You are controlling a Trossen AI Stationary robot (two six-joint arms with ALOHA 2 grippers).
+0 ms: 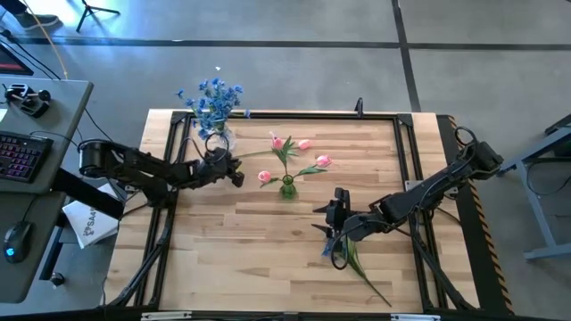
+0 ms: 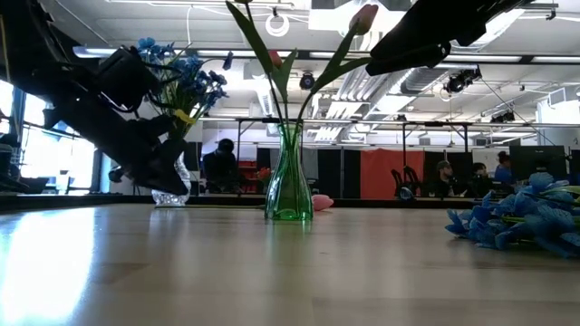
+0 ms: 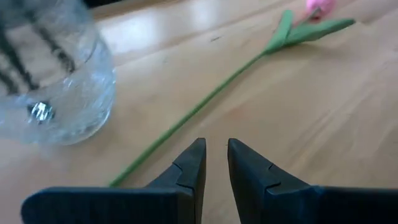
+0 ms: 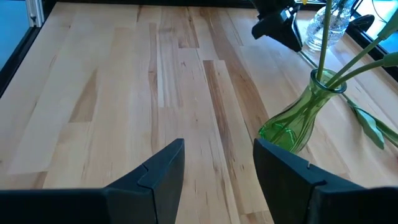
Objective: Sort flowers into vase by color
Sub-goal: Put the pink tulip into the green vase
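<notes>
A clear vase [image 1: 217, 138] at the far left holds blue sprays [image 1: 212, 98]. A green vase [image 1: 287, 187] in the middle holds pink tulips [image 1: 323, 161]. One more tulip lies flat on the table beyond it, its stem [image 3: 199, 112] running toward the clear vase [image 3: 56, 93]. My left gripper [image 3: 214, 149] hovers just beside that stem's free end, its fingers a narrow gap apart with nothing between them. My right gripper [image 4: 214, 162] stands open above the table right of the green vase [image 4: 292, 121]. A blue spray [image 1: 339, 245] lies flat on the table below the right gripper.
A black frame [image 1: 285, 116] runs along the table's edges. The blue spray's stem [image 1: 370, 281] reaches toward the near right corner. Bare wood lies at the near left [image 1: 232, 259]. A desk with a keyboard [image 1: 22, 152] stands left of the table.
</notes>
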